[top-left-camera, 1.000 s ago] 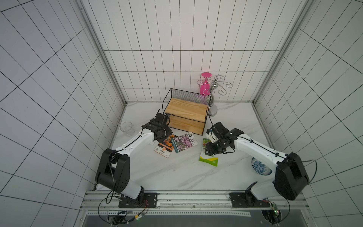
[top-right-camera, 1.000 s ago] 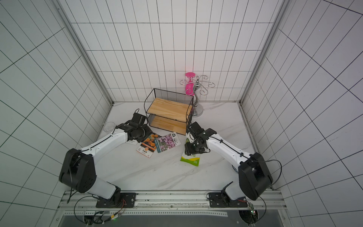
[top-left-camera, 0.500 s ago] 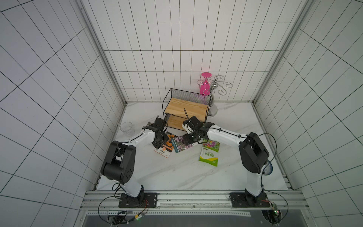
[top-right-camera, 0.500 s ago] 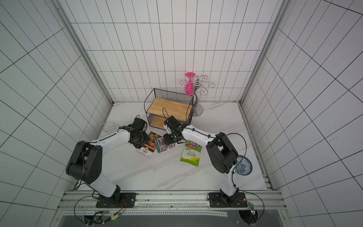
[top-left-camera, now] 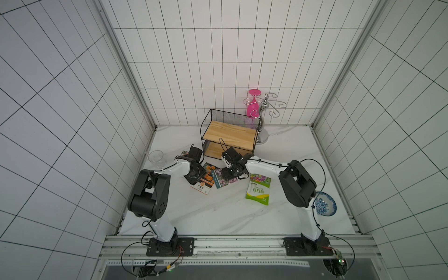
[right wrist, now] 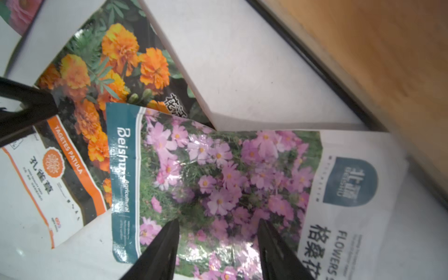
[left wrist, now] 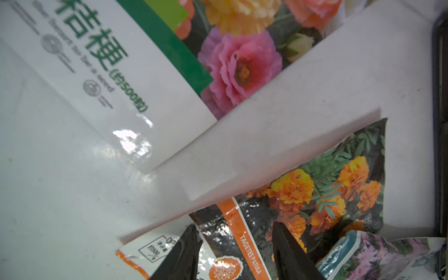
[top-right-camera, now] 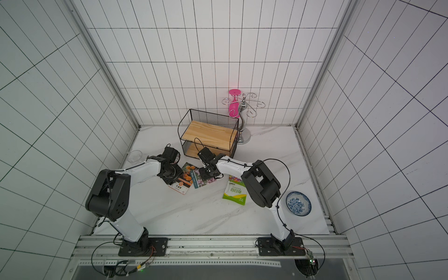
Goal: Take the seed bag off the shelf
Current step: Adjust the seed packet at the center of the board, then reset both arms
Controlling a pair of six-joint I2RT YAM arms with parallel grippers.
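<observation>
There's the cosmos seed bag (right wrist: 218, 181), flat on the table (top-left-camera: 218, 215), off the shelf (top-left-camera: 230, 132) and just beside its lower board. Only the wrist views show the jaws: the right gripper (right wrist: 218, 221) stands spread above it, gripping nothing, and the left gripper (left wrist: 234, 225) is likewise parted over the marigold bag (left wrist: 327, 189). There's open marble nearer the rail.

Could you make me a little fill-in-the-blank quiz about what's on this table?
The glass hanging from the silver stand is ___.
The green seed bag lies flat on the ___, not on the shelf.
The patterned bowl is white and ___.
Missing: pink; table; blue.
</observation>
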